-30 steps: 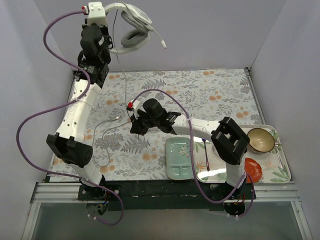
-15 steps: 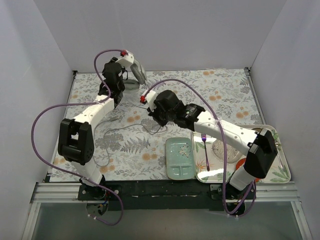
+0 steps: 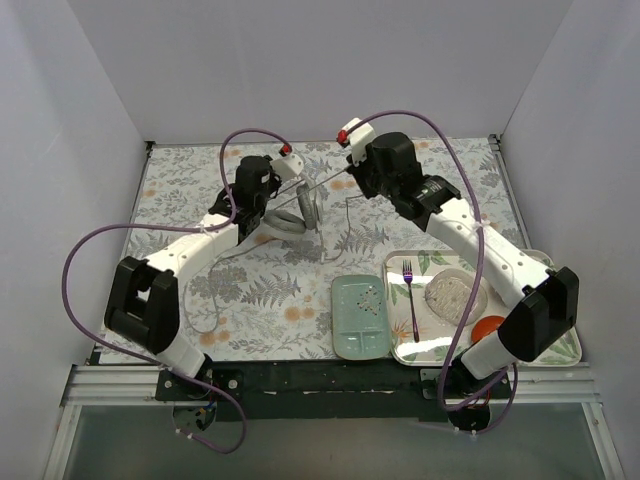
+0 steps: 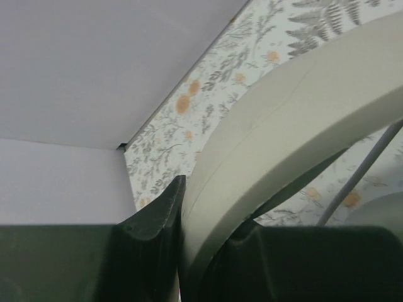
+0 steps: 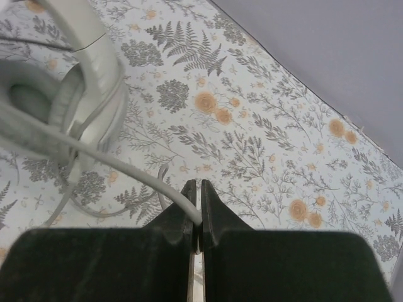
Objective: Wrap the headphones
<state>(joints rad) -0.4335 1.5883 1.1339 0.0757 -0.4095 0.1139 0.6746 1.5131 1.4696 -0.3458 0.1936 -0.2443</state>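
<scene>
Headphones (image 3: 305, 212), one pair, are over the flowered cloth (image 3: 180, 185), beyond the one green dish (image 3: 360, 316) and a little to its left. Two grippers hold them. Left gripper (image 4: 211, 207) is clamped on the wide headband (image 4: 283, 126), which fills the gap between its jaws. Right gripper (image 5: 196, 217) is pinched almost together on the thin cord (image 5: 126, 165), which runs tight toward one ear cup (image 5: 38, 104). Half a second ago the right gripper was closer to the dish, and the headphones were farther beyond it.

White arms (image 3: 190, 242), black joints (image 3: 148, 300) and dark tool fingers (image 5: 211, 215), trailing looping purple cables (image 3: 66, 275).
</scene>
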